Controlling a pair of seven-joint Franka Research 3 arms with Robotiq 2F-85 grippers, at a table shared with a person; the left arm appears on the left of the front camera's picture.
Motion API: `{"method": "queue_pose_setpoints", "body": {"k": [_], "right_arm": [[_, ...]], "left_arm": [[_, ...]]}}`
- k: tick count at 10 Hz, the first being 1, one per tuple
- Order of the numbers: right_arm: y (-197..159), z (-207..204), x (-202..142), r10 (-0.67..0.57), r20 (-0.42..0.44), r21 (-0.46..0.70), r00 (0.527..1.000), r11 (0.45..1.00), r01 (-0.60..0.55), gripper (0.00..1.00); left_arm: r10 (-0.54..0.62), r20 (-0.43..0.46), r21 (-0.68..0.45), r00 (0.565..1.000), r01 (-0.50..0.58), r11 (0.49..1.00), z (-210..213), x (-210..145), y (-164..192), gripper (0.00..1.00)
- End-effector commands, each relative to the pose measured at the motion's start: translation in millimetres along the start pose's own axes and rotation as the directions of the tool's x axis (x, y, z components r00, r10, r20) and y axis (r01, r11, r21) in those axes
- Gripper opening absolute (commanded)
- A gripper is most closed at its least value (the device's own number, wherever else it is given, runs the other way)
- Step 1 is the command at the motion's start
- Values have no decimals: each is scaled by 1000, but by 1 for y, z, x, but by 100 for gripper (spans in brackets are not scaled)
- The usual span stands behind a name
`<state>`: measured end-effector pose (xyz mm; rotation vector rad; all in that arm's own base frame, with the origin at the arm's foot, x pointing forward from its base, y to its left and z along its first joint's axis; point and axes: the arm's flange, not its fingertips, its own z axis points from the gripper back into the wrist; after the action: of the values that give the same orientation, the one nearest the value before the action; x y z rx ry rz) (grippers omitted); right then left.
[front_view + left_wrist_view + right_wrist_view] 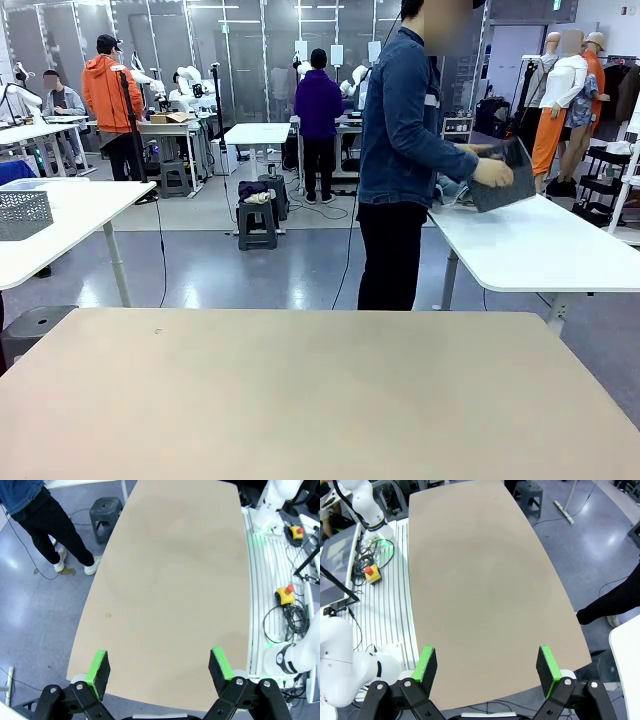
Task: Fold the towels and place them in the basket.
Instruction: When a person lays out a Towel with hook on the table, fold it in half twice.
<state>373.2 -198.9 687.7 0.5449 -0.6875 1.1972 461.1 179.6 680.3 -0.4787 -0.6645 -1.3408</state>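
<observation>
A person in a denim jacket stands beyond the far side of my table and holds the dark basket (500, 175) tilted in both hands over a white side table (540, 250) to the right. The towels are partly in view on that side table. In the left wrist view my left gripper (160, 669) hangs open high above the bare beige table (170, 580), nothing between its green pads (99, 669). In the right wrist view my right gripper (487, 667) is open too, above the same table (480, 580), with nothing between its fingers.
The person's legs (50, 535) are at the table's far edge. A dark stool (105, 510) stands beside them on the floor. A paler grey mesh basket (22, 215) sits on a white table at the left. Cables and red stop buttons (371, 573) lie along the robot's base.
</observation>
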Motion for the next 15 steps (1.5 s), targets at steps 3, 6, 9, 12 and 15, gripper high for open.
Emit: {"method": "queue_pose_setpoints", "body": {"k": [3,6,9,12,15], "right_arm": [[1,0,1,3,1,0,1000,1000,-3,100],[0,0,-1,14,19,-7,1000,1000,-14,100],[-1,1,-4,78,67,-18,995,997,-77,100],[1,2,-3,117,79,-31,990,993,-115,100],[1,1,-3,148,82,-33,986,989,-146,100]], "left_arm": [[-4,3,1,1000,4,1000,1,2,-3,100],[-27,16,19,999,27,999,1,0,-2,100],[-106,74,45,992,103,994,6,-4,-4,100],[-135,109,54,985,130,990,8,-7,-2,100],[-154,117,61,981,147,987,9,-10,0,100]]}}
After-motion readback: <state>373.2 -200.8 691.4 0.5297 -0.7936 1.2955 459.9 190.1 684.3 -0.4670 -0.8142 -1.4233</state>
